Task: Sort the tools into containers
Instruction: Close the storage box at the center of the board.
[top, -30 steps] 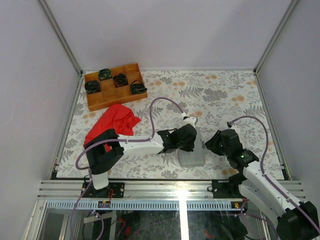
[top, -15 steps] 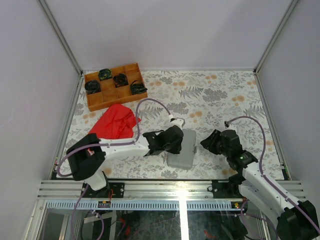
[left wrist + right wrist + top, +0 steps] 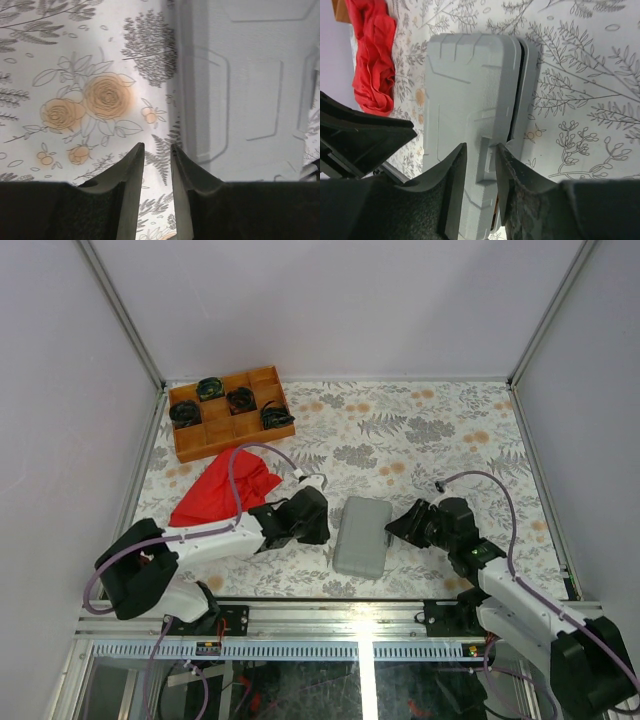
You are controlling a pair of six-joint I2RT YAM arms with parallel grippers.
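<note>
The grey plastic tool case (image 3: 362, 537) lies closed and flat on the floral tablecloth (image 3: 440, 430), near the front edge and between the two arms. It is a stiff moulded shell, so it should not flex under a pinch. Its smooth faces look slippery, and it is too wide for these jaws to span. If tools are packed inside it will be heavy for its size and liable to slide rather than lift. The best holds are probably the raised latch (image 3: 483, 155) midway along the long side nearest the right arm, or the lid's edge along the seam, which shows as a dark gap down one long side. The lid is pale matt grey with rounded corners and shallow stepped panels. A sliver of orange shows at the seam by the latch; what it is cannot be told.

The right gripper (image 3: 481, 148) is at the middle of that long side, its fingers a little apart and straddling the latch without visibly clamping it. The left gripper (image 3: 157, 146) sits just beside the case's other long side, its jaws narrowly parted and empty over the cloth.

Farther back, a red cloth (image 3: 228, 488) lies crumpled, and beyond it a wooden compartment tray (image 3: 218, 430) holds black coiled bundles (image 3: 210, 388).
</note>
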